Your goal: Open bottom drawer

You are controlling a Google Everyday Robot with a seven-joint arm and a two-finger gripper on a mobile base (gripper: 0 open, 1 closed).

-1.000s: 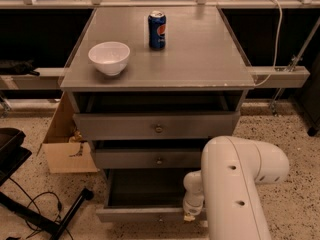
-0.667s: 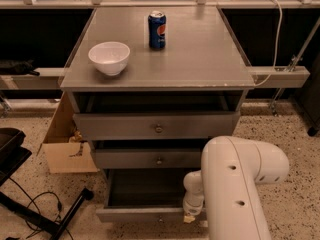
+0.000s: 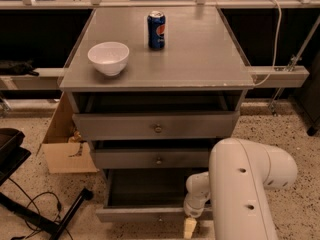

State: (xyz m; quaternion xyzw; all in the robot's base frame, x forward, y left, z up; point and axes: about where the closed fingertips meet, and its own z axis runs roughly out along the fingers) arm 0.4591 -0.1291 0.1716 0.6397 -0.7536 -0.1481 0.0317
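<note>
Flat grey bottom drawer (image 3: 140, 214) of the grey three-drawer cabinet (image 3: 200, 59) stands pulled out, dark inside exposed, its front lowest in view under the middle grey drawer (image 3: 125, 159). Gripper (image 3: 190, 227) on the white robot arm (image 3: 245, 184) sits low at the right part of that drawer front; can't tell how open it is or whether it grips anything. White round bowl (image 3: 108, 57) and blue soda can (image 3: 156, 30) stand apart on the cabinet top.

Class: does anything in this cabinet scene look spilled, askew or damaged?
Nothing stands out. The bottom drawer is pulled out, the gripper at its front edge; the bowl and can stand upright on the cabinet top.
</note>
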